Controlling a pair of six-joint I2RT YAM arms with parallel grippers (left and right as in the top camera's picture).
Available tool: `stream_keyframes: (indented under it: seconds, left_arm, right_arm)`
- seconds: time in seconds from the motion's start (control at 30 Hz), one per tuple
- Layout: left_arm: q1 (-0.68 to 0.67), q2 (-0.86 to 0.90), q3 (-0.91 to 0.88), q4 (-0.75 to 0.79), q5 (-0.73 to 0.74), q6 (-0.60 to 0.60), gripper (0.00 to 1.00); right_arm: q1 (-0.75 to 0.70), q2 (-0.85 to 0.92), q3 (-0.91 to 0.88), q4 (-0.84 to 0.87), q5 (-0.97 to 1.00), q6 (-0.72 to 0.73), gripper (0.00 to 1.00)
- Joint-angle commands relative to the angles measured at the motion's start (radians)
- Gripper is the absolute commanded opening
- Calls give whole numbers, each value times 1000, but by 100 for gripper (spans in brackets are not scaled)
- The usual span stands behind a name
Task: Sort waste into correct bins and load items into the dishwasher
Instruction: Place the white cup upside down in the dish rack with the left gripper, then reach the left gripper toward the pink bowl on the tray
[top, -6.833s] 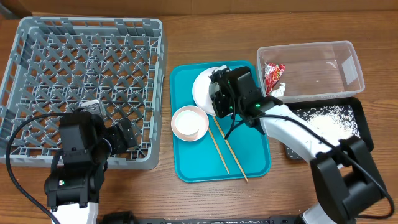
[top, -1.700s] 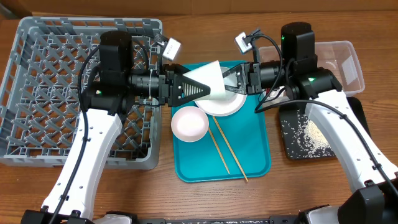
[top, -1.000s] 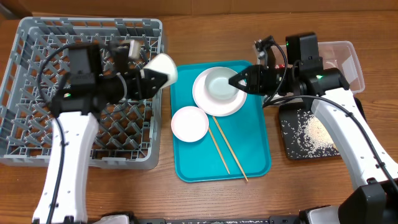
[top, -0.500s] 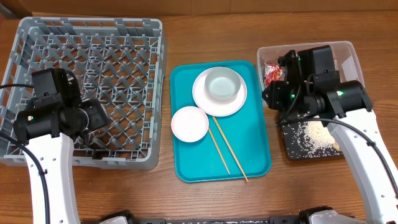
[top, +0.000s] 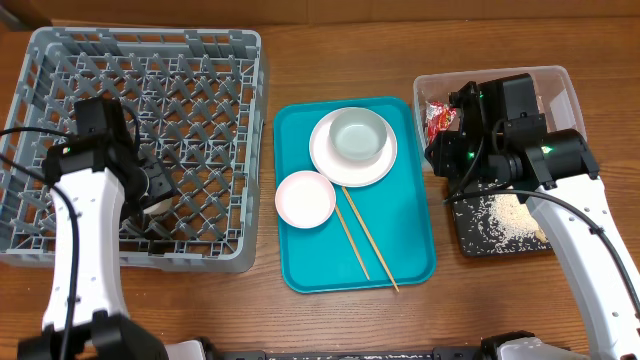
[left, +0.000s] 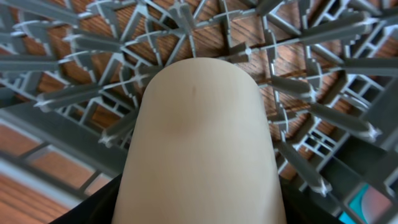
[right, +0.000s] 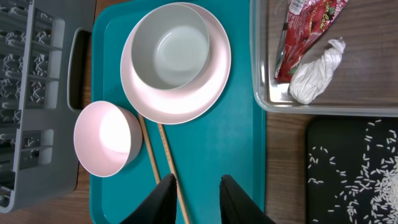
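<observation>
Left tool (top: 148, 188) has the cup (left: 199, 143) pinched between its fingers over the near part of the rack (top: 140, 35), lattice right behind it, though I can't tell if the cup is touching. Right tool (right: 196, 199) is open just a crack with nothing in it, hanging by the right edge of the teal tray (right: 242, 162), where the grey-green bowl (right: 171, 53) sits on the plate (right: 186, 106), with the pink bowl (right: 106, 137) and chopsticks (right: 168, 155) just beside. Wrapper (right: 298, 31) and paper wad (right: 314, 71) are in the tub (right: 258, 62), and the rice (right: 379, 180) is scattered in the black tray (right: 329, 143) next to it.
</observation>
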Motion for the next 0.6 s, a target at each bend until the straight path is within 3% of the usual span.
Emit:
stream_keyframes:
  seconds: [0.0,0.1,0.27,0.3,0.37,0.57]
  left_arm:
    - [5,59,18,24,23,-13,4]
    - [5,104,18,34,26,-13,6]
    - [5,161,18,36,24,-13,31]
    - [5,169,18,36,24,-13,37]
    - [5,182,18,37,24,-13,61]
    - [5,184,19,46,23,-9,97]
  right_arm:
    - [-2,-6,13,3,10,-9,25]
    - [-2,-6,13,-1,10,-9,25]
    - [-2,-6,13,-2,7,-9,25]
    - [-2,-6,13,-2,7,-9,25]
    - [-2,-6,13,-2,6,-9,25]
    - [-2,-6,13,-2,7,-9,26]
